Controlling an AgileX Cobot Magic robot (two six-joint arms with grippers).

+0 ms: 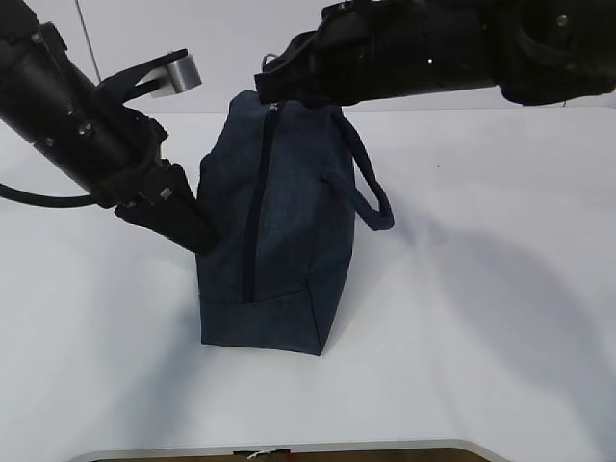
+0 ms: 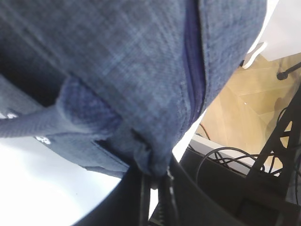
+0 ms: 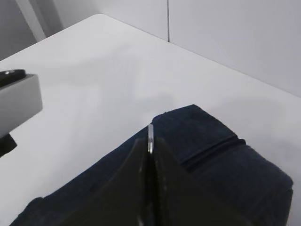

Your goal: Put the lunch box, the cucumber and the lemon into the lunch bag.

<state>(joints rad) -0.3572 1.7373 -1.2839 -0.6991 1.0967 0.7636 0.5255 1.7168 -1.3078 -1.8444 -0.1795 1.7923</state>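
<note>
The dark navy lunch bag (image 1: 274, 231) stands on the white table, its zipper (image 1: 253, 212) running along the top and closed along its visible length. My left gripper (image 1: 197, 234) is shut on a fold of the bag's fabric (image 2: 155, 162) at its left side. My right gripper (image 1: 269, 91) is shut on the silver ring pull (image 3: 150, 136) at the bag's far end. One loop handle (image 1: 371, 188) hangs on the right side. The lunch box, the cucumber and the lemon are out of view.
The white table (image 1: 481, 289) spreads around the bag, with its front edge at the bottom of the exterior view. A grey camera block (image 3: 16, 101) on the left arm shows in the right wrist view. Cables and a black stand (image 2: 263, 160) lie beyond the table.
</note>
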